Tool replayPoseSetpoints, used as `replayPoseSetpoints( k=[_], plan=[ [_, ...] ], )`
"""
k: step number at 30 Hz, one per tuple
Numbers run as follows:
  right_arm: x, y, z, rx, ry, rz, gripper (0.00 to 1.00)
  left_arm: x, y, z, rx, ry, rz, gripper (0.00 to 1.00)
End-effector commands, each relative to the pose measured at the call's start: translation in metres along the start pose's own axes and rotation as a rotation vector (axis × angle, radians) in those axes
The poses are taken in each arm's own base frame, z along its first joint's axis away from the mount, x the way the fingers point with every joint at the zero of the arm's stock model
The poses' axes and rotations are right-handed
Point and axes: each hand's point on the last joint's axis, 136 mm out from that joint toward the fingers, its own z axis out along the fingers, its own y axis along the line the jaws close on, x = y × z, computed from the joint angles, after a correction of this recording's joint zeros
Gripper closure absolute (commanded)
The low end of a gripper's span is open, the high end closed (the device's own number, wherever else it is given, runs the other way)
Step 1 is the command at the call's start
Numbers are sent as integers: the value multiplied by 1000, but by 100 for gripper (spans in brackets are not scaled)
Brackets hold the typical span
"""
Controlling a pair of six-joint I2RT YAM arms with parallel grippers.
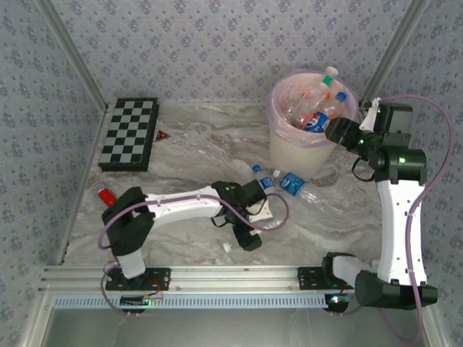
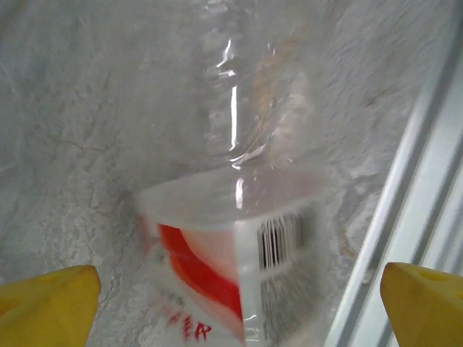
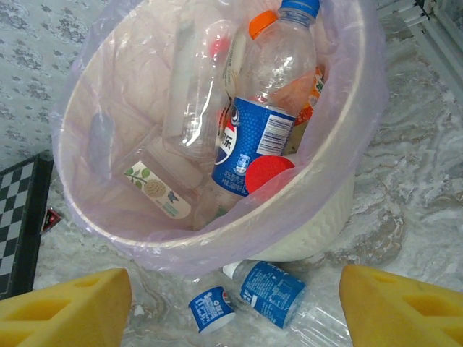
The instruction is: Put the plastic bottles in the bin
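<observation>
- The bin [image 1: 289, 155] sits at the far right of the surface [image 1: 195, 152], and its pink liner [image 3: 87, 94] is already stuffed with plastic bottles. A tall blue-labelled bottle [image 3: 257, 144] stands cap-up in there, and several clear ones are piled around it.
- The right fingers [image 3: 65, 307] hang over the near-right rim of the bin. They're spread wide with nothing between them, so that arm isn't carrying anything.
- Not everything's in, though. A crushed blue bottle [image 1: 265, 181] and a longer blue bottle [image 1: 292, 183] lie on the surface just near of the bin's base, close to each other.
- The left fingers [image 2: 51, 300] are out in the middle of the surface, near the arms. They're as wide as they go, one on each side of a red-labelled bottle [image 2: 217, 275] lying flat beside the rail [image 2: 405, 202]. They aren't touching it, so it's lined up but not grabbed.
- There's also a red thing [image 1: 106, 195] at the left edge. It could be another bottle, but it's too small to tell. A loose white cap [image 1: 226, 247] lies near the left arm.
- Verdict: most of the job looks done. At least three bottles are left, and the red-labelled one looks like the next to go.
</observation>
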Motion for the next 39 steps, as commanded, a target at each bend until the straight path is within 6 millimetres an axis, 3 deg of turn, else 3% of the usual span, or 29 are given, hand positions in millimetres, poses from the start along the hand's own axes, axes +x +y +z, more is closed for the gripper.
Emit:
replayPoseSetpoints(
  k=[1,13,21,26,31,35,39],
  plan=[
    [1,11,-9,-61,-14,37,22,14,8,5,-70,94,34,3],
    [-3,23,-17,-123,-30,50,23,9,17,6,-127,66,1,37],
    [-10,41,-19,-205,-38,58,24,9,27,-17,-161,21,-33,48],
    [-5,83,-25,-424,-1,8,25,10,58,-62,-193,-139,-176,53],
    [15,138,-35,-650,98,-81,25,-22,95,-142,-172,-568,-389,61],
    [34,168,-25,-685,140,-135,23,-46,98,-196,-147,-856,-418,62],
    [55,199,-4,-696,173,-198,12,-62,94,-221,-112,-957,-422,62]
  ],
)
